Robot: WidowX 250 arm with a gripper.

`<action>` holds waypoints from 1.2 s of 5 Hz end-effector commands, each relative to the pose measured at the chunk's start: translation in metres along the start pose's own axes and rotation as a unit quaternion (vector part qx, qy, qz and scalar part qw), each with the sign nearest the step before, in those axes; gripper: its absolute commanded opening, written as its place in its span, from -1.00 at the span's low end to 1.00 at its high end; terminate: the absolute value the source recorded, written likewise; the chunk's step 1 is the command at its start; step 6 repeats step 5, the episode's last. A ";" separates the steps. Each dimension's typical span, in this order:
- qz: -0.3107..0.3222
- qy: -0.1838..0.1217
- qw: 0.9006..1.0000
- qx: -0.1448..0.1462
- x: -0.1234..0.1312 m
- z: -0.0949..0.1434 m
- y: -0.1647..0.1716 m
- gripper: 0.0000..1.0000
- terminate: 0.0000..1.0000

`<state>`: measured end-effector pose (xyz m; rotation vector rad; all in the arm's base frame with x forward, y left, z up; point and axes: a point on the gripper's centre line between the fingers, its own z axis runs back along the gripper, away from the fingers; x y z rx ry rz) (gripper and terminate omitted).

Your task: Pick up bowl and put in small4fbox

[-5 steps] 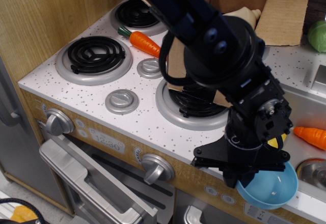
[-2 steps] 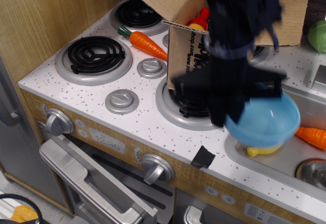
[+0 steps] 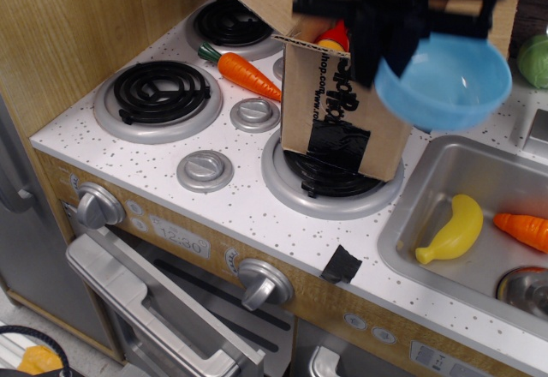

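The light blue bowl (image 3: 445, 81) hangs in the air, tilted, over the right side of the brown cardboard box (image 3: 338, 107). The box stands on the front right burner with its flaps open, black lettering on its side and black tape low down. My black gripper (image 3: 396, 30) is blurred at the top of the view. It is shut on the bowl's left rim. A red item (image 3: 336, 34) shows inside the box.
A carrot (image 3: 244, 70) lies between the back burners. The sink (image 3: 411, 223) at the right holds a yellow banana (image 3: 452, 230), another carrot (image 3: 522, 227) and a metal bowl (image 3: 524, 287). A green thing (image 3: 534, 58) sits at the far right. A wooden wall stands at left.
My gripper has lifted the bowl from low over the counter's front edge, up and back, to above the box's right side. The banana in the sink is uncovered.
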<state>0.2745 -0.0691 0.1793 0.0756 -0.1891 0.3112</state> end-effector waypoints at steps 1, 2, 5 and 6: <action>-0.034 -0.061 0.998 -0.002 0.062 0.023 0.018 -1.00 -1.00; -0.052 -0.073 0.996 0.014 0.088 0.030 0.025 -1.00 -1.00; -0.083 -0.118 0.990 0.013 0.138 0.019 0.049 1.00 1.00; -0.083 -0.118 0.990 0.013 0.138 0.019 0.049 1.00 1.00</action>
